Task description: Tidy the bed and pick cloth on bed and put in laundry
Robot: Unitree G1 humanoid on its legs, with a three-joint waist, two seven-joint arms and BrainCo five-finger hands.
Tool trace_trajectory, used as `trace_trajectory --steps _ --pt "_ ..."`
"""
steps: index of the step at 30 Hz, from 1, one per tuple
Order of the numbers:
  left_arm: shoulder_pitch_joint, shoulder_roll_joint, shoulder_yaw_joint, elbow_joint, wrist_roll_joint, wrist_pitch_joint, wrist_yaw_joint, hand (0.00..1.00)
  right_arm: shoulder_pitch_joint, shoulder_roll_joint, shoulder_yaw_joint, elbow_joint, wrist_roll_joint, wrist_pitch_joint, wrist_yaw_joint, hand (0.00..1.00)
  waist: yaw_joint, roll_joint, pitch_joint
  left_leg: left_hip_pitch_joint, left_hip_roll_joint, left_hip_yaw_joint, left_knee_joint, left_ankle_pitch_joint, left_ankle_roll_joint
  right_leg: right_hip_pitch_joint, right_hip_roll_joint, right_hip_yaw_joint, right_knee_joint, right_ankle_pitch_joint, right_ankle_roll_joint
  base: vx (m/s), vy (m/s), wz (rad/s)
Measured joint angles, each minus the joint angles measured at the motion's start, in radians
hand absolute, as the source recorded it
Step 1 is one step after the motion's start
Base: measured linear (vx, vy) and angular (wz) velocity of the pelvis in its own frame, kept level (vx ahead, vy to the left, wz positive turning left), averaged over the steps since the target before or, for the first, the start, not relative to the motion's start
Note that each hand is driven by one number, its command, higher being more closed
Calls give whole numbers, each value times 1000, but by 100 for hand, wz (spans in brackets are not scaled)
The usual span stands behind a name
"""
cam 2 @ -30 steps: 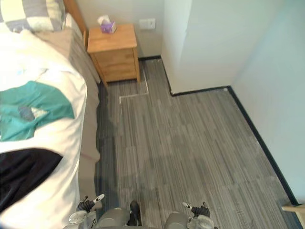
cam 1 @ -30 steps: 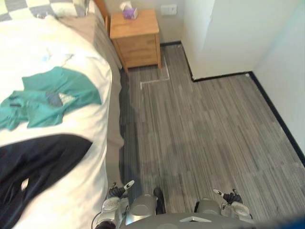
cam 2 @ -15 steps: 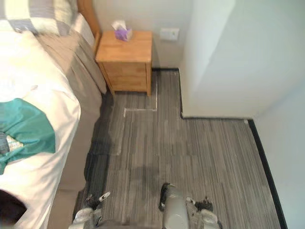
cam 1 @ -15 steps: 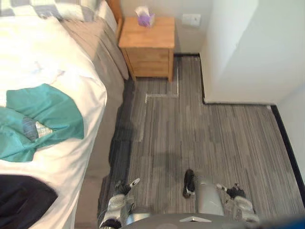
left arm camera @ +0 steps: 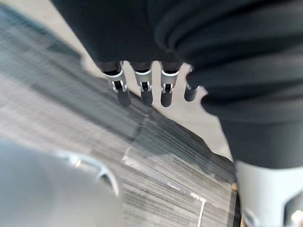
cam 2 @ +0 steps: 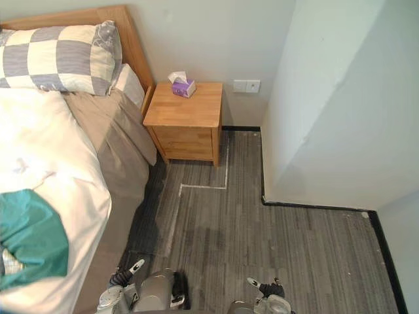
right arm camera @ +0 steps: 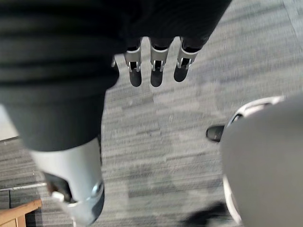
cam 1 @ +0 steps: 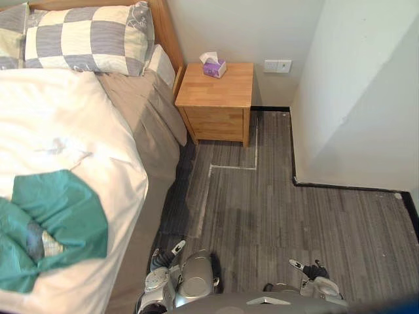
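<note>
Left hand (cam 1: 159, 263) hangs low beside the bed (cam 1: 134, 196), just off its long side and over the grey striped floor (cam 1: 281, 216). In its wrist view the fingers (left arm camera: 167, 94) are straight and spread slightly apart, pointing down at the floor with nothing between them. The right hand (cam 1: 315, 269) hangs farther out from the bed, well apart from it. Its fingers (right arm camera: 156, 71) are likewise straight and loose, and hold nothing.

The teal cloth (cam 1: 55, 222) lies crumpled on the bed's white duvet (cam 1: 59, 124), close to the side edge nearest the left hand, with a small patterned patch showing among its folds. Neither hand touches it.

At the head of the bed a checked pillow (cam 1: 85, 39) leans against the wooden headboard (cam 1: 165, 29). A beige sheet (cam 1: 154, 124) drapes down the bed's side below the pillow. Just beside the head of the bed stands a wooden nightstand (cam 1: 219, 104) with a purple tissue box (cam 1: 213, 67) on top. A white wall socket (cam 1: 277, 65) sits on the wall beyond the nightstand, away from the bed. A white tape line (cam 1: 229, 169) runs across the floor near the bed's side.
</note>
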Motion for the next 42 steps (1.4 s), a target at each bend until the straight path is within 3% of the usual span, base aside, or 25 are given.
trace_trajectory --steps 2,4,6,7,9,10,11,12,14,15,17,18,20,21,23,25,26,29,31,33,35,36,39,41,42 --pt "-5 26 -36 4 11 6 0 0 -3 12 9 0 -14 -2 0 0 -14 -35 -21 -17 -23 23 17 -12 5 9 -17 -13 -36 59 0 458 175 34" --pt "-16 39 -40 5 11 7 -4 0 -5 13 7 4 -29 1 -1 0 -16 -38 -20 -49 16 138 110 -46 43 38 -11 -15 -60 141 25 422 218 51" --pt "-4 45 -40 16 13 12 -7 0 5 19 7 3 -29 1 1 0 -4 -52 -35 31 -11 173 48 -73 82 77 -12 -6 -55 212 52 382 196 31" --pt "2 49 -42 17 16 18 -8 0 8 20 7 5 -31 1 2 0 5 -61 -46 73 -43 172 1 -77 79 66 -26 -7 15 215 53 325 149 33" --pt "18 40 -56 21 18 27 -9 0 12 4 1 11 -43 1 4 0 -4 -36 -65 138 -65 125 -77 -97 66 -32 -44 -12 302 222 75 370 140 59" --pt "30 41 -77 21 18 27 -9 0 17 6 -13 -1 -48 0 9 0 -19 -27 -68 187 -79 65 -118 -124 75 -129 -79 0 561 267 149 364 91 104" --pt "26 53 -97 27 19 30 -10 0 12 5 -15 -3 -50 -1 10 0 -33 -36 -63 214 -102 30 -122 -134 77 -197 -107 25 740 245 152 388 41 142" --pt "24 60 -112 40 18 29 -11 0 10 -2 -15 -6 -52 -1 16 0 -45 -44 -59 261 -116 -19 -121 -154 83 -260 -129 36 891 179 124 326 1 128" --pt "27 58 -117 47 17 28 -9 0 12 -17 -7 -20 -52 -2 17 0 -50 -28 -47 330 -113 -75 -128 -166 77 -324 -143 14 976 90 56 402 -45 117" --pt "31 58 -129 46 17 26 -9 0 6 -30 3 -24 -52 -3 18 0 -51 -13 -40 374 -95 -111 -142 -166 74 -372 -140 -7 937 32 39 409 -127 127" --pt "37 56 -128 45 16 21 -10 0 0 -33 4 -35 -52 -3 18 0 -52 -3 -38 395 -72 -159 -142 -170 62 -426 -129 -6 792 7 38 294 -182 121" --pt "43 55 -127 42 11 16 -9 0 -6 -33 3 -39 -53 -3 18 0 -52 0 -35 402 -53 -200 -143 -184 37 -455 -108 21 662 8 38 289 -301 131" --pt "45 57 -123 34 2 5 -9 0 -13 -28 11 -32 -59 -2 18 0 -49 -16 -32 398 -37 -272 -141 -204 -6 -461 -71 127 386 53 46 283 -395 133" --pt "39 58 -105 34 -2 -2 -10 0 -16 -18 18 -24 -60 -3 19 0 -48 -41 -29 398 -37 -323 -143 -218 -39 -438 -51 193 289 168 32 267 -438 99" --pt "34 11 -80 24 0 -2 -8 0 -21 -32 12 -24 -68 -2 15 0 -21 7 -31 370 3 -302 -122 -202 -67 -421 -34 131 303 149 38 244 -393 93" --pt "38 -31 -55 16 4 -1 -8 0 -12 -29 13 -63 -68 -2 16 0 -24 33 -30 364 36 -321 -119 -197 -80 -422 -19 141 393 119 34 183 -252 120" --pt "38 -34 -29 13 15 -1 -9 0 -10 -22 38 -65 -68 -1 18 0 -19 23 -34 362 43 -345 -130 -177 -95 -420 -18 160 430 86 19 181 -201 131" --pt "38 -50 55 14 15 0 -8 0 -6 10 89 -75 -70 -2 20 0 -15 6 -48 344 56 -372 -156 -149 -117 -376 -34 69 413 4 -7 164 -206 111" --pt "42 -54 79 13 15 -1 -8 0 -6 15 96 -79 -70 -3 21 0 -14 10 -51 312 67 -371 -125 -135 -123 -326 -37 4 358 4 -12 88 -114 110" --pt "47 -51 79 -2 13 -1 -9 0 7 18 95 -79 -70 -3 22 0 -16 1 -50 243 70 -335 1 -135 -124 -248 -56 -86 297 9 -16 52 -83 115" --pt "49 -49 79 -15 9 -3 -8 0 27 17 96 -79 -70 -2 21 0 -16 -9 -54 166 89 -210 140 -135 -124 -186 -65 -167 242 19 -13 37 -56 97" --pt "55 -49 71 -25 -3 -3 -6 0 35 13 93 -79 -70 -2 19 0 -15 -1 -59 117 129 -58 229 -135 -123 -149 -66 -215 209 28 -9 29 -33 80" --pt "62 -46 47 -28 -4 -8 -6 0 30 8 70 -65 -69 -2 19 0 -13 8 -69 122 146 130 207 -131 -115 -120 -66 -244 150 54 15 38 26 51" --pt "59 -26 10 -27 -3 -7 -7 0 2 6 61 -34 -69 1 18 0 -9 15 -76 128 124 158 130 -120 -96 -126 -55 -247 99 96 17 81 61 12" --pt "59 -15 -18 -23 -4 -7 -9 0 -7 9 60 -21 -69 1 18 0 -7 7 -72 144 102 173 68 -100 -68 -122 -50 -247 56 123 16 68 49 6"
